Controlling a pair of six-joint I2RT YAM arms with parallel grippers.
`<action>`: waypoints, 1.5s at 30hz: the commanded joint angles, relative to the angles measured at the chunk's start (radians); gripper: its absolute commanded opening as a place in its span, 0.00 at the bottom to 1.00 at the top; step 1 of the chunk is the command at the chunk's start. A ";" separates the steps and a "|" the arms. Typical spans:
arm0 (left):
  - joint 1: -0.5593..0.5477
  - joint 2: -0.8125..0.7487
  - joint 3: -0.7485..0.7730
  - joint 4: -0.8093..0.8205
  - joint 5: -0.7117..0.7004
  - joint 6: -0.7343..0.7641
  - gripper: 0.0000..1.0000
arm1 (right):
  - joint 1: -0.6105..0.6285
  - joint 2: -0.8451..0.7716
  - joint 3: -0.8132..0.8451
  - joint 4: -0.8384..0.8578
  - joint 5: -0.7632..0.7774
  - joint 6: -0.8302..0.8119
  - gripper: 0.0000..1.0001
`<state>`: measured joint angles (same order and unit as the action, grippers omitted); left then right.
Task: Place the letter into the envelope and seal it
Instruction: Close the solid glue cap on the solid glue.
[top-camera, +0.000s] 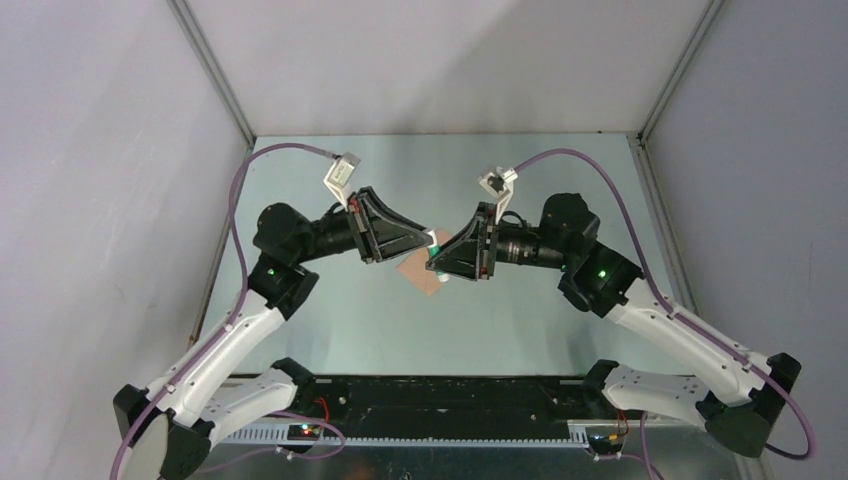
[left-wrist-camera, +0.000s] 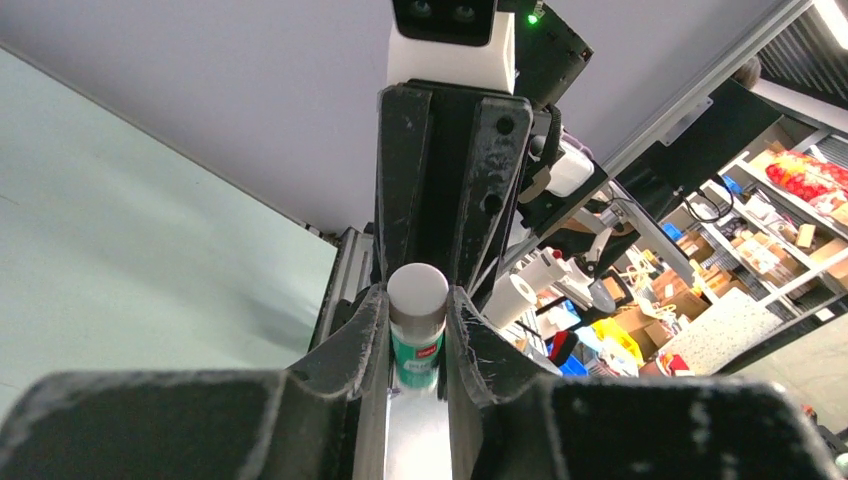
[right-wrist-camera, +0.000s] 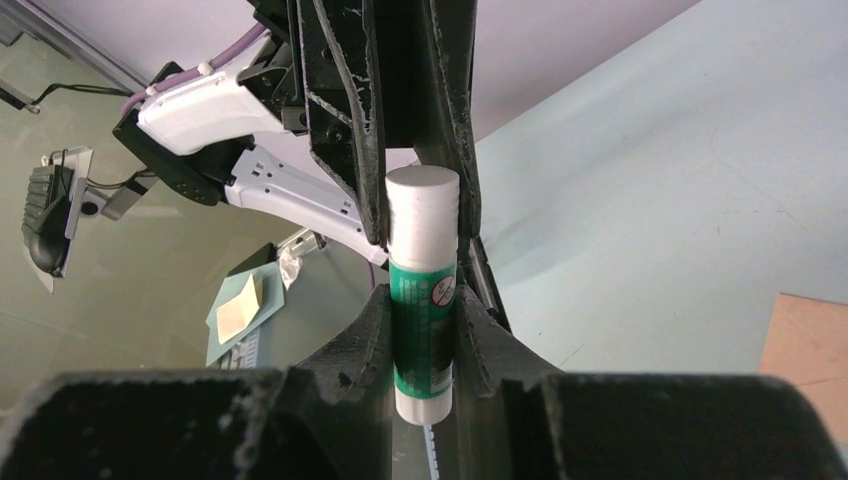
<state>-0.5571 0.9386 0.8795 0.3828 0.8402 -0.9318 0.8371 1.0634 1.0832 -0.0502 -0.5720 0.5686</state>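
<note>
Both claws were pinched narrow on the same glue stick (right-wrist-camera: 423, 300). The right gripper (right-wrist-camera: 425, 335) had the green body and the left gripper (left-wrist-camera: 417, 335) had the other end, with the stick up in the air between them. Looked like uncapping ahead of sealing, so next they'd need a straight pull apart. Just below, on the table (top-camera: 330, 320), lay one tan piece, I'd guess the envelope (top-camera: 422, 276). Couldn't tell if the letter was inside.
</note>
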 joint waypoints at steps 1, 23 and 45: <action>-0.023 -0.024 0.031 -0.106 0.081 0.059 0.00 | -0.062 -0.079 0.029 0.135 0.074 0.009 0.00; -0.130 0.009 -0.032 0.047 0.001 -0.047 0.00 | -0.050 -0.013 0.030 0.250 0.118 0.045 0.00; -0.166 -0.007 -0.076 -0.077 -0.014 0.005 0.00 | -0.066 -0.019 0.041 0.240 0.156 0.034 0.00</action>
<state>-0.6479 0.9390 0.8722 0.4320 0.6464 -0.9314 0.7937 1.0393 1.0786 0.0135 -0.5598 0.6174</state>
